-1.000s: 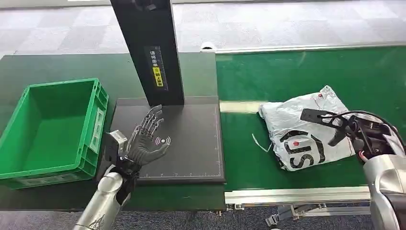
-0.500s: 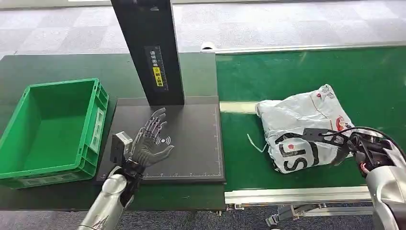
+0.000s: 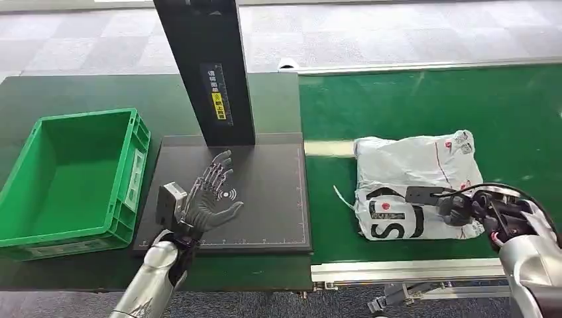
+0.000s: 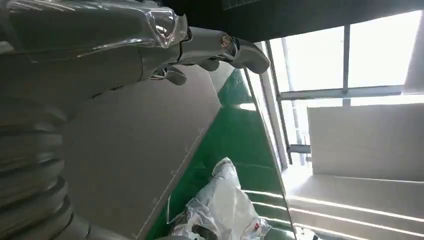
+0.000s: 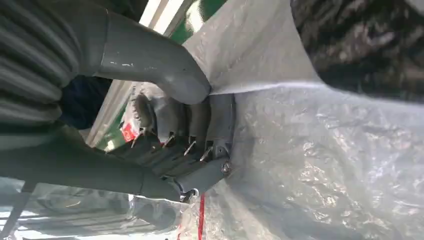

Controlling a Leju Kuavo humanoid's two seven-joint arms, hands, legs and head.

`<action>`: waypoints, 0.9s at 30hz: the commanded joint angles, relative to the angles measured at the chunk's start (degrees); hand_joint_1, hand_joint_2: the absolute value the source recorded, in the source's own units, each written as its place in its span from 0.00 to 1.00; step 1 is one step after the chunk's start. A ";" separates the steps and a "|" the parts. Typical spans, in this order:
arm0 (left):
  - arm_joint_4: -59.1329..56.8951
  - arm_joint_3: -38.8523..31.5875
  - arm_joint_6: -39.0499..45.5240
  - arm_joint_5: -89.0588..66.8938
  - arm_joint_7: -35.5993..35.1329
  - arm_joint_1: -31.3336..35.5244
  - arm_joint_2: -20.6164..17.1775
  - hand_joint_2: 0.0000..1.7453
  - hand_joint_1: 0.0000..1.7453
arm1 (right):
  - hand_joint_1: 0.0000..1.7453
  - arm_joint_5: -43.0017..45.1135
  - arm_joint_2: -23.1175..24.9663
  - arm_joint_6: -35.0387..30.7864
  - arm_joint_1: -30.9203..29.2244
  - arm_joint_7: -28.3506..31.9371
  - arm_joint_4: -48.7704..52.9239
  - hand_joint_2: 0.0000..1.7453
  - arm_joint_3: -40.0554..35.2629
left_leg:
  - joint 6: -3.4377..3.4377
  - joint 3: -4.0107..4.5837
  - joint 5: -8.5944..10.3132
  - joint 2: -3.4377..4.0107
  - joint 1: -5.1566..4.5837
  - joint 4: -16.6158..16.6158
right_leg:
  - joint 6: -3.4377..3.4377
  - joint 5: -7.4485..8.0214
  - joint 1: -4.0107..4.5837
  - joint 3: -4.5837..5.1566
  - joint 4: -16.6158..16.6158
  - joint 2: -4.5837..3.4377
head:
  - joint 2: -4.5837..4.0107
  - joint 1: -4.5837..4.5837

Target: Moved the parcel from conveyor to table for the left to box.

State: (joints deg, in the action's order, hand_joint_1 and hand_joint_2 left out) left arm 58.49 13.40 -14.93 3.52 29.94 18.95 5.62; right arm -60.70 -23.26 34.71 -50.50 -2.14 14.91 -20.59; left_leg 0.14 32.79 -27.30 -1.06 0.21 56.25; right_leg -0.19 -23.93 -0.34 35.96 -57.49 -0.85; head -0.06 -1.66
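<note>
A broad green conveyor belt (image 3: 464, 99) runs along the right of the scene, level with a dark green worktop (image 3: 79, 89) on the left. On the worktop a black scanning pad (image 3: 265, 199) lies beside the belt, and a black upright column (image 3: 202, 66) bearing a yellow label rises from its far edge. An open green crate (image 3: 126, 192) stands on the worktop just left of the pad. The parcel (image 3: 411, 165), a crumpled white plastic mailer with bold black lettering and small red marks, lies flat on the belt near its front edge, close to the pad but apart from it. The silver right arm reaches over the belt's front rail, and the right hand (image 3: 474, 207) is on the parcel's near right corner; the right wrist view shows its thumb and dark fingers (image 5: 200, 125) pinching a fold of the plastic between them. The left hand (image 3: 209, 195) hovers over the scanning pad, palm down, fingers spread apart and holding nothing. In the left wrist view the parcel (image 4: 222, 205) lies on the green belt beyond the pad's edge.
</note>
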 commanded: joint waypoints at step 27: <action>3.26 -0.21 -0.20 1.20 -0.36 -1.44 -3.04 1.00 0.00 | 1.00 30.95 5.54 -29.32 2.48 35.15 28.49 1.00 13.36 | -0.05 -0.13 -0.01 0.09 -0.02 -0.08 | 0.01 -0.03 -0.01 -0.12 0.03 0.01 | 0.02 0.00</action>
State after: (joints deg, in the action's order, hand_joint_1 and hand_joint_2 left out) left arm 65.88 12.35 -14.86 4.55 29.11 14.54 3.32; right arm -33.02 -19.52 9.07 -51.65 32.09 31.00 -12.22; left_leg 0.14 32.81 -27.29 -1.06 0.21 56.25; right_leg -0.20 -23.92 -0.34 35.96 -57.50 -0.87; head -0.04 -1.66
